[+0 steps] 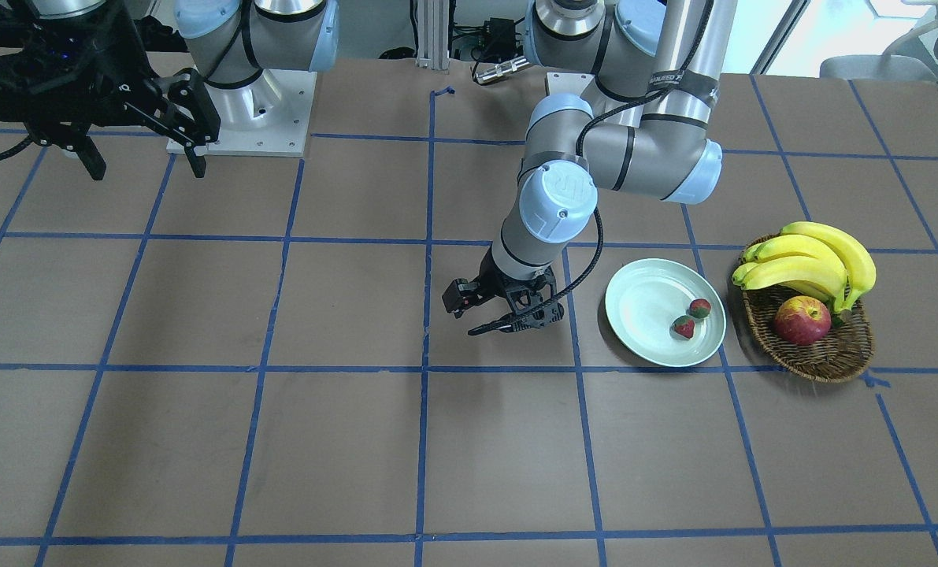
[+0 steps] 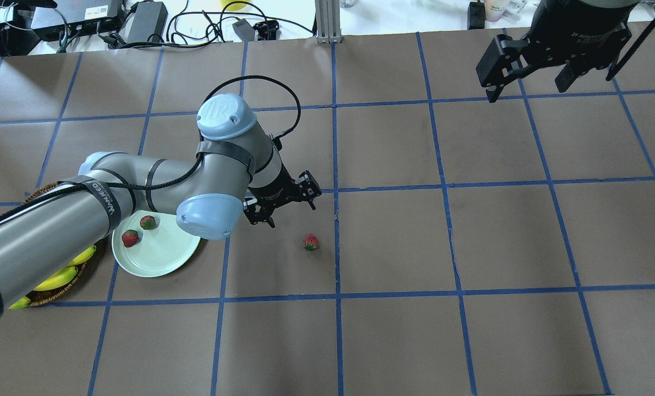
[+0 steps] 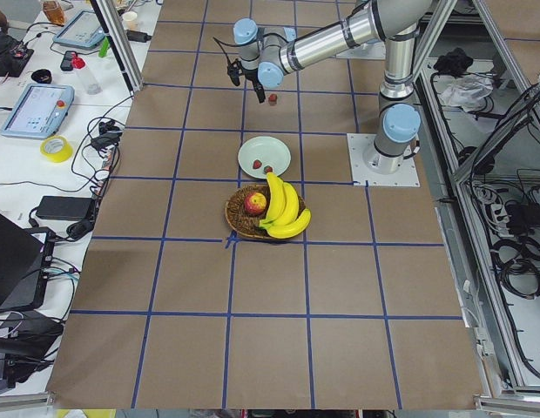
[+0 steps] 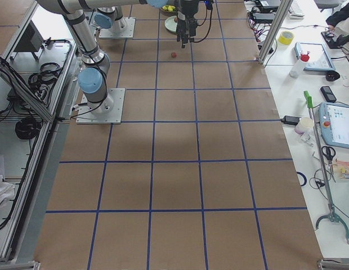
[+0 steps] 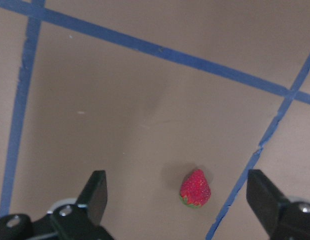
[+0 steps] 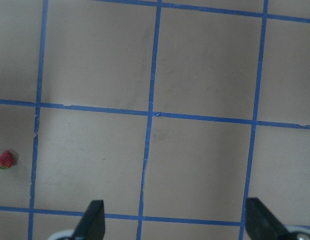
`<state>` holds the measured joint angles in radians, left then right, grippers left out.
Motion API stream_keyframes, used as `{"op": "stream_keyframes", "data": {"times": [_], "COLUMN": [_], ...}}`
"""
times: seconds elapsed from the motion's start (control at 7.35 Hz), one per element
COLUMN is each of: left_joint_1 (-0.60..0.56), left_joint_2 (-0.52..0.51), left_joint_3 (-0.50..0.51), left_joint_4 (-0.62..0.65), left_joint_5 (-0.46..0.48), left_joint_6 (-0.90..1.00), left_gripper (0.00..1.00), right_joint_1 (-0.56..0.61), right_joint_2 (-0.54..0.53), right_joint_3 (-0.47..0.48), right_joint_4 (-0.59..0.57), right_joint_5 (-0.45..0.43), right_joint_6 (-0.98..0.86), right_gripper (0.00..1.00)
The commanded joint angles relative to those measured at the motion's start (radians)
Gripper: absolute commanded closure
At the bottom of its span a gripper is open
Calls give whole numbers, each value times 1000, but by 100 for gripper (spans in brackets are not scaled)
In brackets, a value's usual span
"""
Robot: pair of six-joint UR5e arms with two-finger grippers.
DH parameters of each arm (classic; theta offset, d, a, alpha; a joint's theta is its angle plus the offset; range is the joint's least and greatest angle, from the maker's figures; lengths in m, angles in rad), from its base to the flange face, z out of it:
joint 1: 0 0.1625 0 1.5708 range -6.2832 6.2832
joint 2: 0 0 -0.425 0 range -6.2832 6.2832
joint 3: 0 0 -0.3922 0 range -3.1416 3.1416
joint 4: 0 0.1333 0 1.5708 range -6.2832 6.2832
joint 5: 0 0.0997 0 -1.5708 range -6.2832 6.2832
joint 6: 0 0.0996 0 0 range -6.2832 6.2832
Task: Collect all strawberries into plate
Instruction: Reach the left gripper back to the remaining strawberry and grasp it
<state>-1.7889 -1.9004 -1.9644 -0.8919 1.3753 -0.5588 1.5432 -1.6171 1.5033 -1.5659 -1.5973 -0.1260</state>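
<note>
Two strawberries [image 2: 130, 237] [image 2: 148, 222] lie on the pale green plate [image 2: 162, 256], also in the front-facing view [image 1: 683, 327] [image 1: 700, 308]. A third strawberry [image 2: 311, 242] lies on the brown table to the plate's right. In the left wrist view this strawberry [image 5: 195, 188] sits below and between the fingers. My left gripper [image 2: 291, 214] is open and empty, hovering just beside it. In the front-facing view the third strawberry is hidden by the left gripper [image 1: 508, 319]. My right gripper [image 2: 525, 91] is open and empty, high at the far right.
A brown wicker basket [image 1: 839, 354] with bananas [image 1: 811, 264] and a red-yellow apple [image 1: 801, 320] stands right beside the plate [image 1: 642, 307]. The left arm's elbow [image 2: 212, 217] overhangs the plate's edge. Blue tape lines grid the table.
</note>
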Motion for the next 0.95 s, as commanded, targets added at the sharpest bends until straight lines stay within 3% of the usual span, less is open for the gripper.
{"op": "stream_keyframes", "data": {"times": [0.0,0.14,0.27,0.41,0.54,0.82], "left_joint_1": [-21,-26,-36,-47,-49,-52], "left_joint_2": [-46,-55,-55,-54,-54,-43], "left_joint_3": [-22,-22,-24,-24,-25,-25], "left_joint_4": [54,54,53,50,47,47], "left_joint_5": [-5,-7,-19,-22,-22,-15], "left_joint_6": [-21,-21,-24,-27,-21,-18], "left_gripper": [0,2,30,70,100,100], "right_joint_1": [0,0,-2,-2,-2,0], "right_joint_2": [0,0,0,0,0,0], "right_joint_3": [0,2,2,3,5,5], "right_joint_4": [0,0,0,0,0,0], "right_joint_5": [0,-1,-1,-1,-1,0], "right_joint_6": [-3,-3,-3,-3,-3,-1], "right_gripper": [0,0,0,0,0,0]}}
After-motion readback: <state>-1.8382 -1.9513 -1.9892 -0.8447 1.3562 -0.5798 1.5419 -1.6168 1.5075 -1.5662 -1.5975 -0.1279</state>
